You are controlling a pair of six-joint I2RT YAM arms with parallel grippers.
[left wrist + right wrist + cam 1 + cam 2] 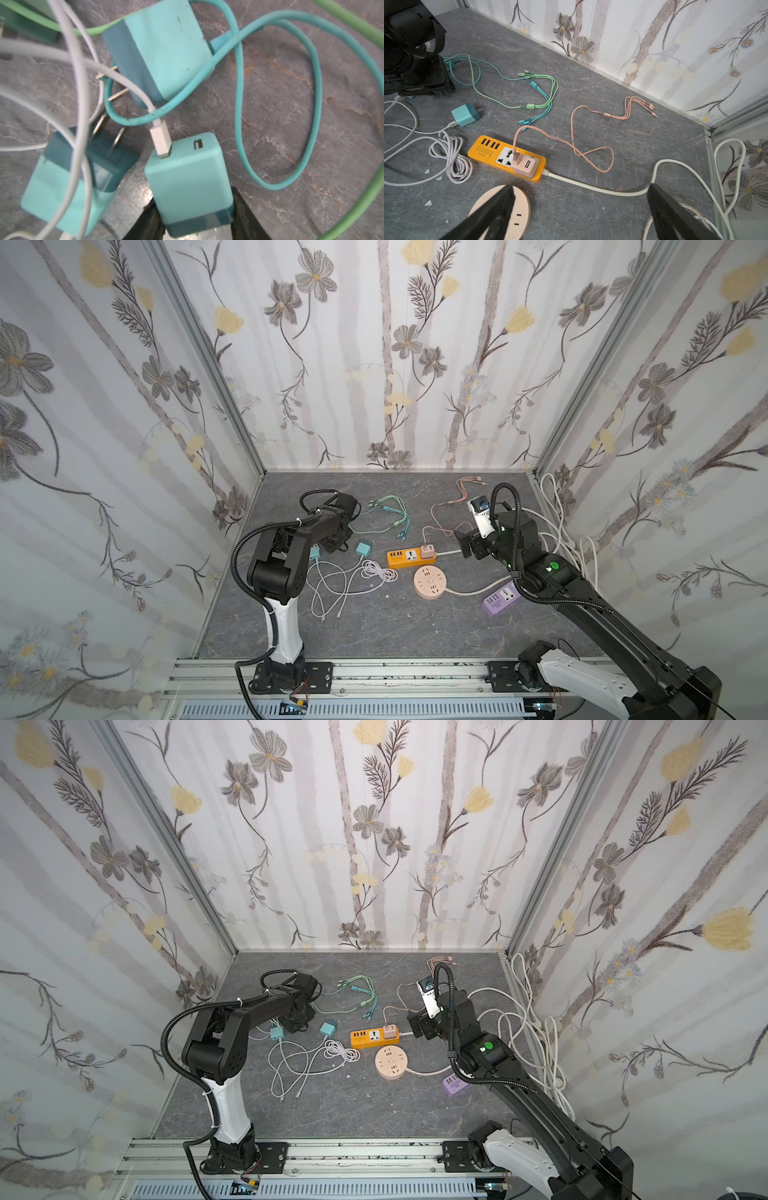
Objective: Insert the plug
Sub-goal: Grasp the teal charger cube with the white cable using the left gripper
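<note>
- Plug (pixel 187 178), a teal cube charger, sits between the fingers (pixel 149 218) of the left gripper (pixel 194 197). They lie against two opposite sides of it, so the gripper is clamped on it.
- Whether the plug rests on the table (pixel 291 93) or is just off it, I cannot tell.
- White cable (pixel 161 143) is seated in one USB port on the face pointing away from the gripper; the port beside it shows an open slot.
- Two more teal chargers lie just beyond the gripper: one (pixel 166 52) with a teal cable (pixel 311 124), one (pixel 68 187) with prongs showing under loops of white cable.
- Right gripper (pixel 580 187) hovers with its jaws wide apart, holding nothing.
- Ahead of it lies the orange strip (pixel 506 158), with a pink charger (pixel 523 166) plugged in at the end nearer the gripper.
- The strip's white cord (pixel 602 189) runs below the gap between the jaws.
- Round pink strip (pixel 500 207) lies under one finger.
</note>
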